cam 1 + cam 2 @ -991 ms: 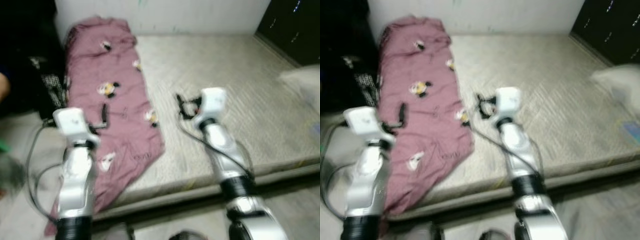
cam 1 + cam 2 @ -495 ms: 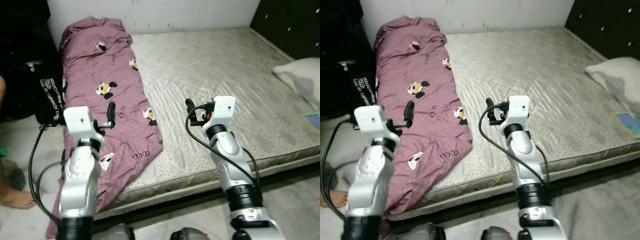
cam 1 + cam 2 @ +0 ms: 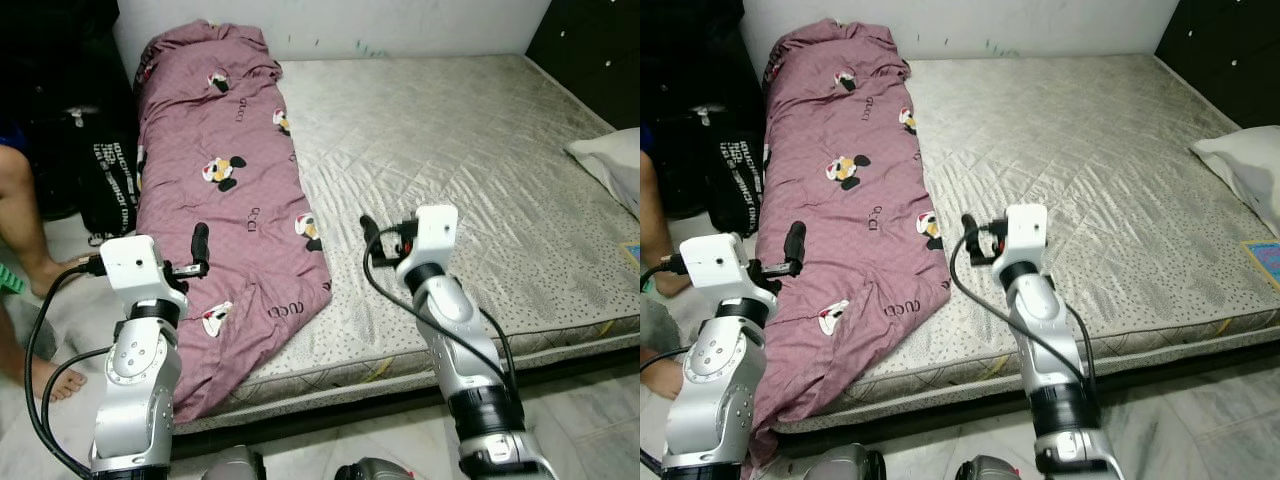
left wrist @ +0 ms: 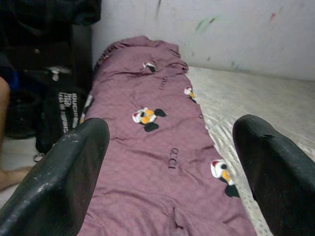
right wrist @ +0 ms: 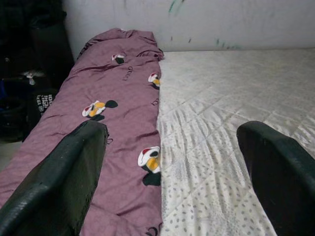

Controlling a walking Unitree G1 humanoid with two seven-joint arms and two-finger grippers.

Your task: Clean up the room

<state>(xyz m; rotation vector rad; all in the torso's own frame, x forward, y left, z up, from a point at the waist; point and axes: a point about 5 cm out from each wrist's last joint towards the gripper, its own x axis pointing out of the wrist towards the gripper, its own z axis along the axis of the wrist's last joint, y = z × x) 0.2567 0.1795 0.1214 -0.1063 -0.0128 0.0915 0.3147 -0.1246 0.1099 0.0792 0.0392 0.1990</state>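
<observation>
Item: mauve blanket (image 3: 225,190), printed with cartoon mouse figures and small lettering. It lies lengthwise along the mattress's left side, bunched against the white wall (image 3: 400,20) at the far end, its near corner spilling over the mattress's front edge toward the floor.

Surface: bare grey quilted mattress (image 3: 470,160), its cover rumpled beside the blanket, low to a pale tiled floor (image 3: 590,400).

Room, taken from the mattress: white pillow (image 3: 612,165) at its right edge, with a small colourful flat item (image 3: 632,252) nearer the front; dark cabinet (image 3: 595,50) past the far right corner; black bag (image 3: 105,180) with white lettering on the floor to its left; a person's bare legs (image 3: 25,230) beside that bag.

My left gripper (image 4: 170,172) is held above the blanket's near half, fingers spread wide, nothing between them. My right gripper (image 5: 172,167) hovers over the mattress just beside the blanket's edge, fingers likewise apart and empty.
</observation>
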